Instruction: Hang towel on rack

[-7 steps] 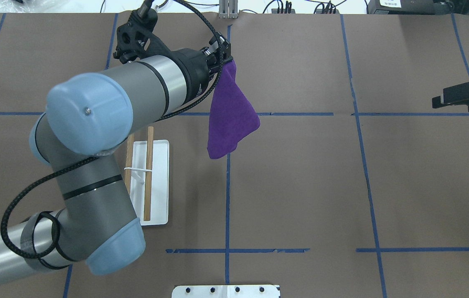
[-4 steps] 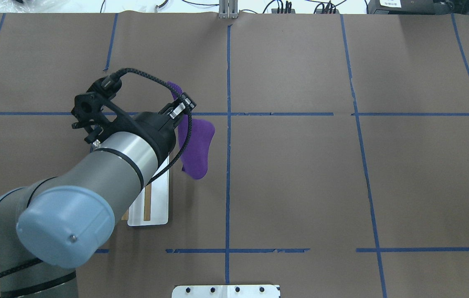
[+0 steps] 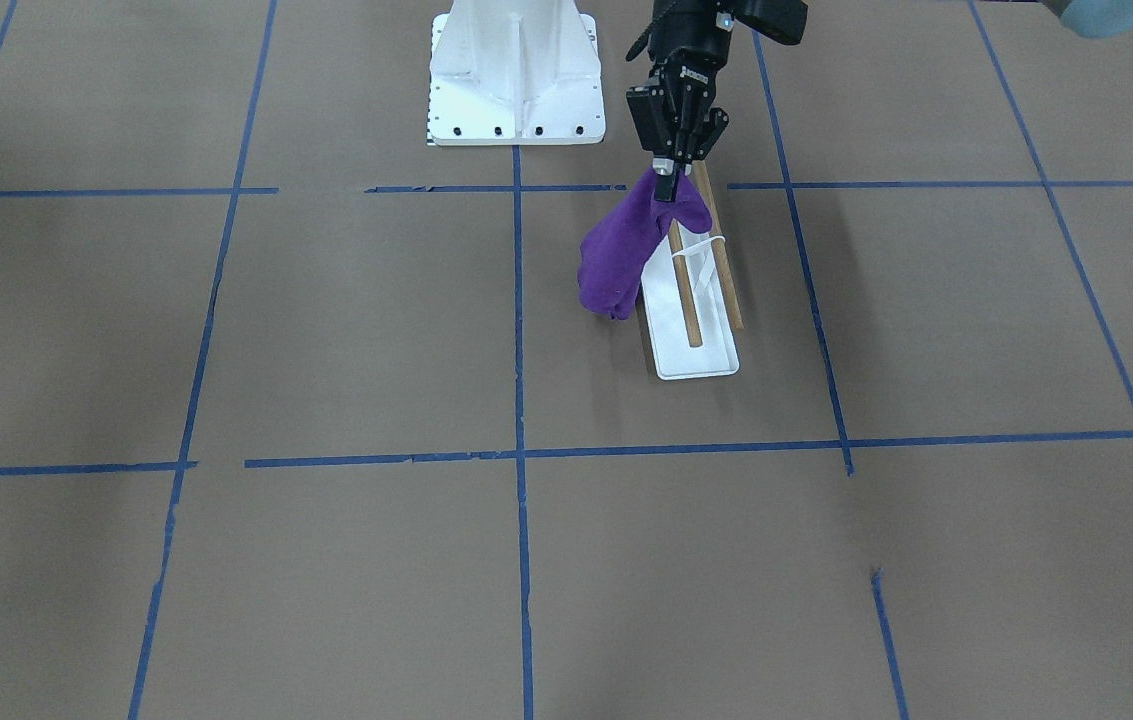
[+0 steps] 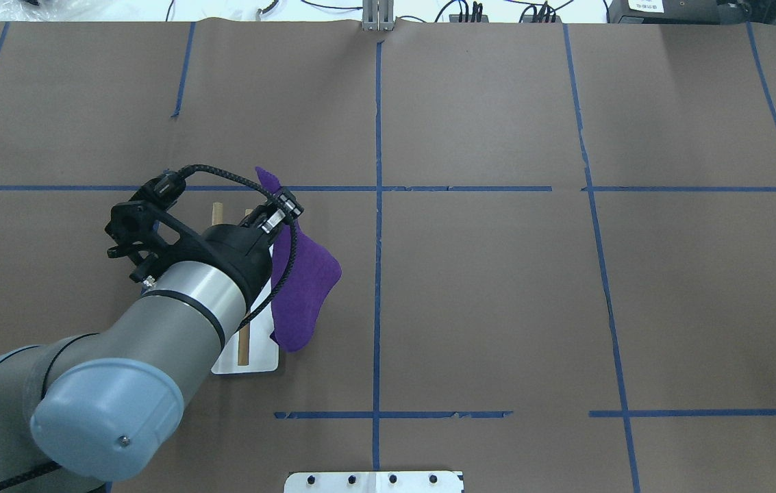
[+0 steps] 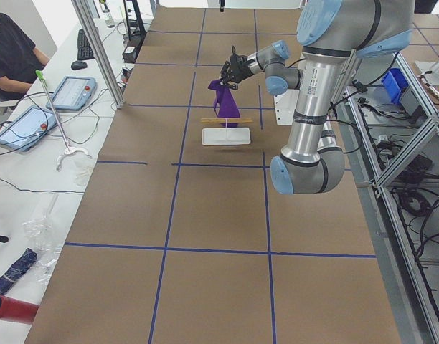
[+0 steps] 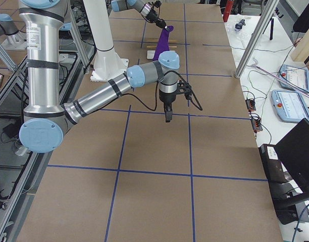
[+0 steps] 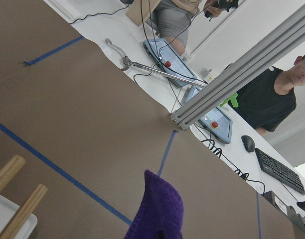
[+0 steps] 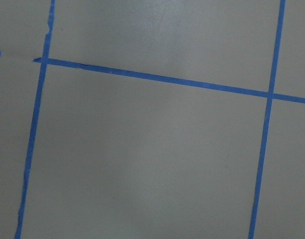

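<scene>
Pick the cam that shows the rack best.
Exterior front-facing: the rack shows both dowels, support and tray, only the towel overlapping one end. Overhead: left arm hides most. Side views: tiny. Left wrist: only dowel tips and a tray corner.

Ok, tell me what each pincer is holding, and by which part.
The left pincer grips the towel by a bunched fold at its top; the rest hangs loose. Nothing shows in the right pincer.

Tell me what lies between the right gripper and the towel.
Only bare table with blue tape lines separates right gripper from towel, in exterior right view.
</scene>
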